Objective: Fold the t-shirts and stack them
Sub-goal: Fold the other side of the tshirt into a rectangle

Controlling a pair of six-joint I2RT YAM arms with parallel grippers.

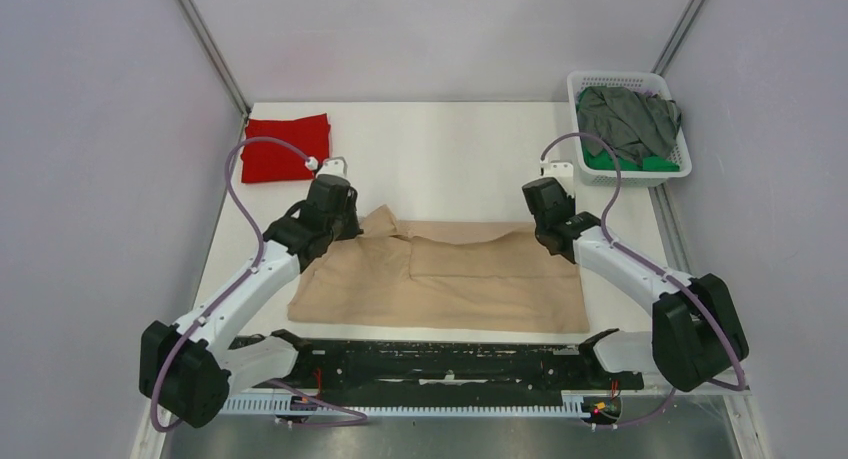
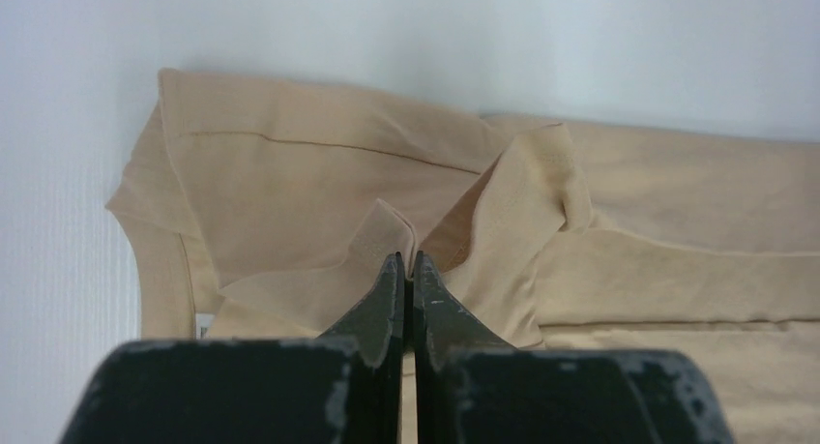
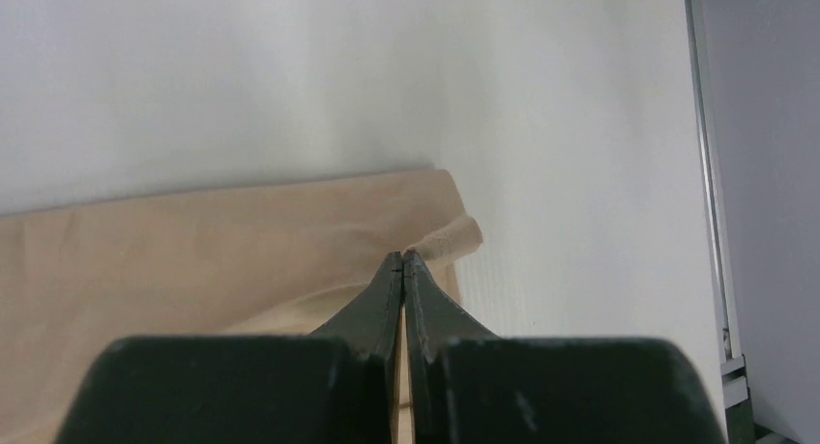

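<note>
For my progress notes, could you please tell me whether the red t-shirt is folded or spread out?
Folded: the red t-shirt is a compact rectangle with no sleeves showing.

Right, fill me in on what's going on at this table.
Both arms are working on a large beige cotton t-shirt spread on the white table. The left gripper is shut on a fold at its far left edge, the right gripper on its far right corner. A folded bright red t-shirt lies far left; a white plastic basket far right holds a dark grey shirt and a green shirt.
</note>
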